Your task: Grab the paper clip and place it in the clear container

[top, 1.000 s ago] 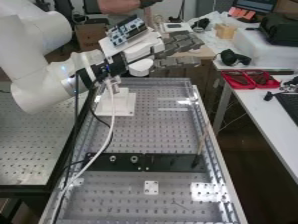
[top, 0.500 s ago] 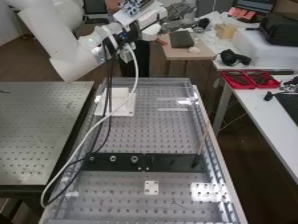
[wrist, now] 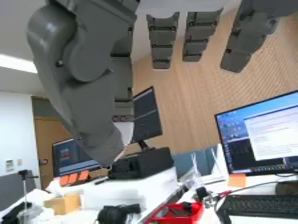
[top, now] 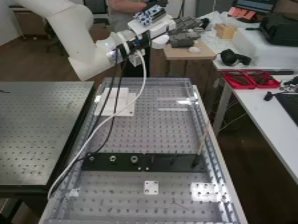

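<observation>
The hand (top: pixel 185 36), fingers straight, was beyond the metal bench (top: pixel 149 135). A dark bar (top: pixel 178 162) crossed the bench; red trays (top: pixel 237 76) sat on a table (top: pixel 261 107) beside the bench.

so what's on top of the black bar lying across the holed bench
On the black bar, three round pale-rimmed fittings sit toward one end; a thin stick slants up near the other. Whatever is under the bar is covered.
</observation>
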Controlling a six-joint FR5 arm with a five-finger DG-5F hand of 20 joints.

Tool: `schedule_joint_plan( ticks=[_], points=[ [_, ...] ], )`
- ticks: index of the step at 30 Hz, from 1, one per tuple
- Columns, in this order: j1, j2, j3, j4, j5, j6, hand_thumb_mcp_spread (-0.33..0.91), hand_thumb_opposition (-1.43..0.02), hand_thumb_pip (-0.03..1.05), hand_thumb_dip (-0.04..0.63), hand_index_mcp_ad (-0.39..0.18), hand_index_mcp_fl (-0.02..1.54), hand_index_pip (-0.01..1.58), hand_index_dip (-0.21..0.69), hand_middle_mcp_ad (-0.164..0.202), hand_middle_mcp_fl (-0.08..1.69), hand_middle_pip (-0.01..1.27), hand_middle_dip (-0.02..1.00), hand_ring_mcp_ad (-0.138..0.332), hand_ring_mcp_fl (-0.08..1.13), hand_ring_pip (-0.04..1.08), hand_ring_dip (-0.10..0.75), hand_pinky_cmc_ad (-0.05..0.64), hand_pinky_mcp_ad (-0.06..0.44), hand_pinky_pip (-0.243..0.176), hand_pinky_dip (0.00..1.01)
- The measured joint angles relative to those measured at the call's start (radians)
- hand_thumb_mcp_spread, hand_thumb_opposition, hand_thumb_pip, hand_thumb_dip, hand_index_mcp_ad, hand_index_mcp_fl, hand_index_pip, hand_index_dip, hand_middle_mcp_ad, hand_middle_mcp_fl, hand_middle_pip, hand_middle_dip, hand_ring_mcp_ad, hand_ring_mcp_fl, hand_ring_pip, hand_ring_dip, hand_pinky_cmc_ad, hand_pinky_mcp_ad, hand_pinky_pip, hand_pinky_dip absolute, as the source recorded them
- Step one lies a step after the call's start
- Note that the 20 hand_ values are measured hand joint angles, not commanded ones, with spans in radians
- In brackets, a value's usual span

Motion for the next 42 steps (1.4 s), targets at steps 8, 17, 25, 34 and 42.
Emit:
schedule_joint_plan(
  ticks=[8, 17, 25, 34, 42],
  points=[
    [0.020, -0.080, 0.051, -0.091, 0.078, -0.048, 0.49, -0.97, 0.58, 0.251, -0.218, 0.66, 1.35, 0.056, 0.068, 0.06, 0.14, 0.17, 0.115, 0.00, 0.09, 0.103, 0.319, 0.278, -0.024, 0.19],
    [0.033, -0.191, 0.110, -0.181, 0.179, -0.075, 0.49, -0.97, 0.58, 0.251, -0.218, 0.66, 1.35, 0.056, 0.068, 0.06, 0.14, 0.17, 0.115, 0.00, 0.09, 0.103, 0.325, 0.278, -0.024, 0.19],
    [0.037, -0.240, 0.148, -0.239, 0.219, -0.105, 0.49, -0.97, 0.58, 0.251, -0.218, 0.66, 1.35, 0.056, 0.068, 0.06, 0.14, 0.17, 0.115, 0.00, 0.09, 0.103, 0.325, 0.278, -0.024, 0.19],
    [0.035, -0.268, 0.166, -0.283, 0.242, -0.116, 0.49, -0.97, 0.58, 0.251, -0.218, 0.66, 1.35, 0.056, 0.065, 0.06, 0.14, 0.17, 0.115, 0.00, 0.10, 0.112, 0.325, 0.278, -0.028, 0.19],
    [0.033, -0.280, 0.186, -0.371, 0.239, -0.112, 0.45, -0.93, 0.65, 0.258, -0.220, 0.38, 1.36, 0.058, 0.065, 0.00, 0.14, 0.17, 0.115, 0.00, 0.10, 0.112, 0.325, 0.278, -0.028, 0.21]
  ],
)
